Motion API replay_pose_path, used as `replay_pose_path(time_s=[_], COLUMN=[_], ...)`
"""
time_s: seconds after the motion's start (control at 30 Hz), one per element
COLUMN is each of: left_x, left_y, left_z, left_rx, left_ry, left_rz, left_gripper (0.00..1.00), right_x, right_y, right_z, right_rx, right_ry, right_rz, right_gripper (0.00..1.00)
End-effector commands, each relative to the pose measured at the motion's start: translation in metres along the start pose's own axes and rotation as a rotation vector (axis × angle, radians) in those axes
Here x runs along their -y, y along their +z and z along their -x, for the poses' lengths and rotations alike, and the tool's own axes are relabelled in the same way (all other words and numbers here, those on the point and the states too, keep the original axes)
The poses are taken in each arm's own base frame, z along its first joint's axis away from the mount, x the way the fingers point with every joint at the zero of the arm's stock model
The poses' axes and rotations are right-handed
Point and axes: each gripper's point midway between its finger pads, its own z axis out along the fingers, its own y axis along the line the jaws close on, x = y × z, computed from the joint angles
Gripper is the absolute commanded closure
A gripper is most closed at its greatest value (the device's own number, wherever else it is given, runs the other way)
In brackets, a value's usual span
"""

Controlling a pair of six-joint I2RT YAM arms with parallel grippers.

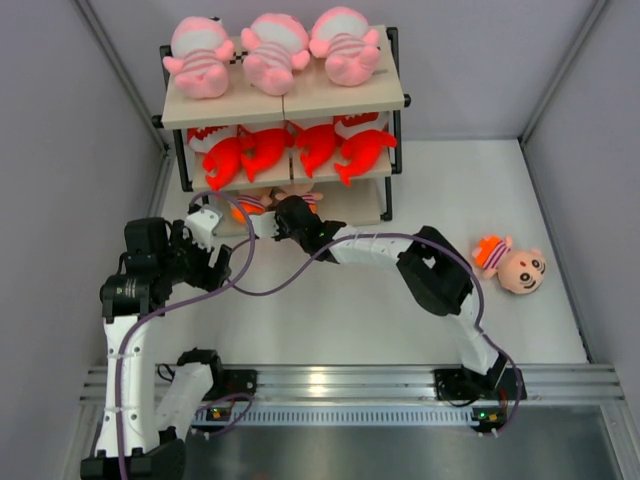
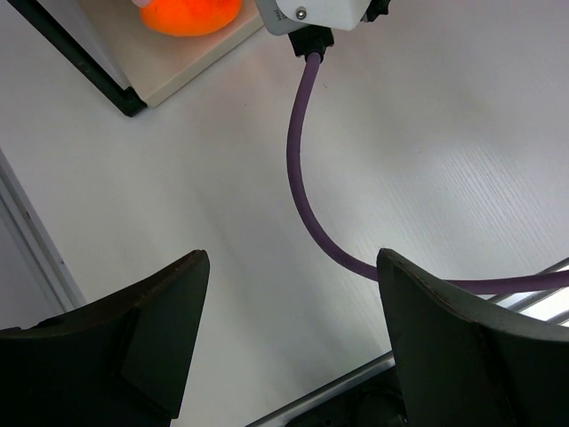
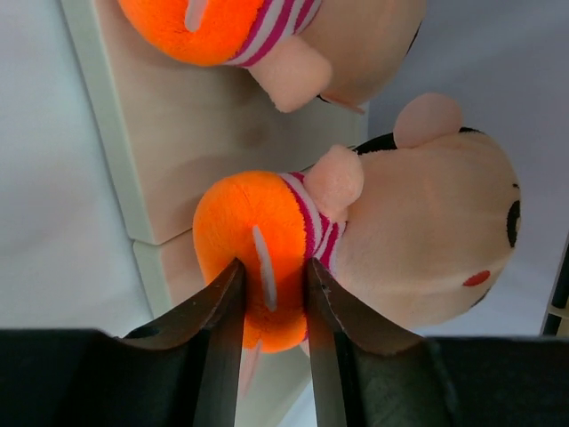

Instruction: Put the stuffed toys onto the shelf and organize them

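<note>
The right fingers [image 3: 218,334] are nearly closed on the orange shorts of a boy doll [image 3: 400,231], pinching them from both sides (its big head lies beyond the fingertips). The doll sits at the edge of the bottom board [image 3: 178,160] of the shelf [image 1: 283,100], just beside a second boy [image 3: 267,36]. The left fingers [image 2: 151,347] stand wide apart above the table [image 2: 178,178], holding nothing. A third boy [image 1: 512,265] lies on the table, well apart from the shelf.

Top external: high behind arm bases, looking down over table [image 1: 330,320] to shelf [image 1: 300,97]. Left wrist: close, downward; shelf corner beyond left fingers [image 2: 151,356]. Right wrist: very close; boy toy [image 3: 427,231] between right fingers [image 3: 213,356]. Shared: shelf's bottom board.
</note>
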Motion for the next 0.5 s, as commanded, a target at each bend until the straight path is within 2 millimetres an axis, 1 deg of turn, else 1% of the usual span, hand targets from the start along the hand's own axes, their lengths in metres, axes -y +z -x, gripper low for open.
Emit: replay_pose_path(time_s=[0.0,0.03,0.1,0.17,0.23,0.27,0.3,0.33,0.4,0.43,0.47], left_x=[-0.002,-0.002,-0.002,-0.002,-0.001,0.000,0.000,0.000,0.001,0.001,0.001], left_y=[-0.004,-0.003,-0.004,-0.003,-0.003,-0.003,-0.002,-0.003,-0.003,-0.002,-0.002], left_z=[0.013,0.013,0.012,0.012,0.012,0.012,0.012,0.012,0.012,0.011,0.011], left_rx=[0.056,0.053,0.055,0.054,0.056,0.055,0.056,0.057,0.057,0.056,0.055], left_ry=[0.025,0.026,0.028,0.026,0.026,0.026,0.025,0.027,0.024,0.025,0.025], left_rz=[0.010,0.009,0.009,0.008,0.004,0.002,-0.003,-0.002,-0.005,-0.005,-0.005], left_gripper=[0.18,0.18,0.18,0.18,0.18,0.18,0.18,0.18,0.18,0.18,0.18], right_x=[0.036,0.035,0.032,0.031,0.035,0.031,0.031,0.034,0.026,0.033,0.026], right_y=[0.007,0.007,0.007,0.005,0.001,-0.001,-0.003,-0.008,-0.013,-0.021,-0.024], right_z=[-0.002,-0.003,-0.005,-0.006,-0.005,-0.007,-0.003,-0.001,0.000,0.005,0.002], right_rx=[0.006,0.004,0.003,0.004,0.009,0.006,0.021,0.033,0.041,0.058,0.050], right_ry=[0.034,0.034,0.034,0.040,0.051,0.050,0.059,0.067,0.064,0.073,0.072], right_rz=[-0.156,-0.153,-0.147,-0.148,-0.155,-0.144,-0.143,-0.150,-0.135,-0.156,-0.150], right_gripper=[0.68,0.67,0.61,0.52,0.48,0.44,0.41,0.38,0.36,0.35,0.34])
